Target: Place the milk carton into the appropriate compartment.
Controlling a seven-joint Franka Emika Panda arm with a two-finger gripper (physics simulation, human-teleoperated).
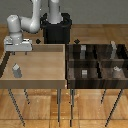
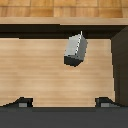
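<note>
The milk carton (image 1: 16, 70) is a small pale grey box standing on the floor of the light wooden tray (image 1: 42, 65), near the exterior view's left. My gripper (image 1: 20, 51) hangs above it, open and empty, a clear gap over the carton. In the wrist view the carton (image 2: 76, 50) stands tilted in the picture on the wood floor (image 2: 35, 65), ahead of my gripper (image 2: 63, 103). Both fingertips (image 2: 22, 102) are wide apart and touch nothing.
A dark compartment tray (image 1: 98, 62) with several cells stands beside the wooden tray at the exterior view's right. Small grey objects sit in its cells (image 1: 83, 49) (image 1: 114, 47) (image 1: 85, 73). The robot's black base (image 1: 56, 30) is behind. The wooden tray has raised walls (image 1: 64, 62).
</note>
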